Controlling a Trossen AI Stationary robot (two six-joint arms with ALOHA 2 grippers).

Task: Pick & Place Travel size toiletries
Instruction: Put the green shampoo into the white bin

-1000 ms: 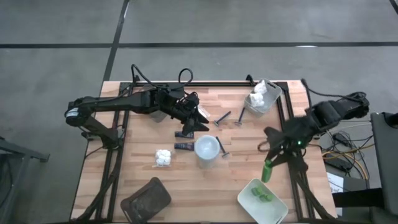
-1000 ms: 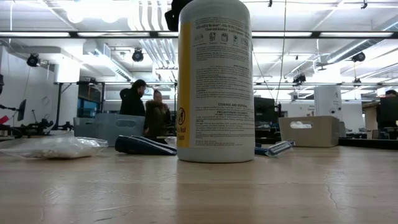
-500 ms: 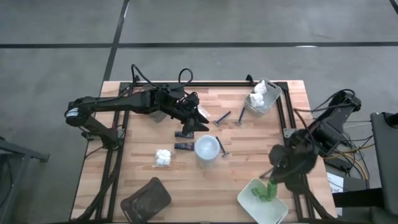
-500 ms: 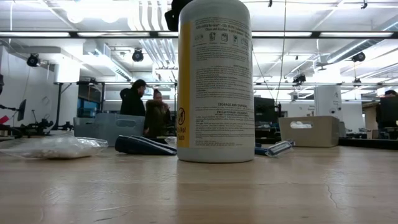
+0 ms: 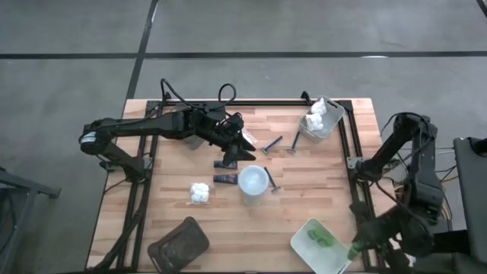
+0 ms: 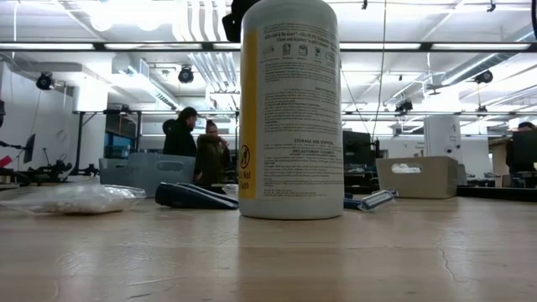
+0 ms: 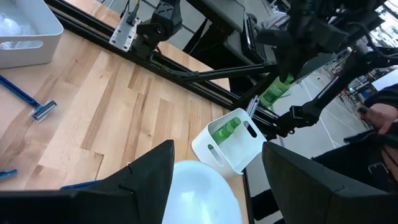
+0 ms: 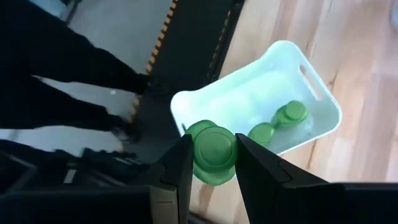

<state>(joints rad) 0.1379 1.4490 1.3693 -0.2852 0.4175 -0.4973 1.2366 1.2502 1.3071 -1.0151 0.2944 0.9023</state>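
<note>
Beside the white tray (image 5: 304,242), the right gripper (image 8: 212,163) is clamping a green piece (image 8: 214,151), arm folded off-table. Left gripper (image 5: 242,150), jaws wide, is reaching over the bottle (image 5: 253,181).

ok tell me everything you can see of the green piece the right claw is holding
The green piece is a small bright green plastic-looking item with a round, ridged end facing the wrist camera. The right claw is shut on it, one dark finger on each side. It hangs in the air at the near right corner of the table, beside the white tray, which already holds two similar green pieces.
</note>
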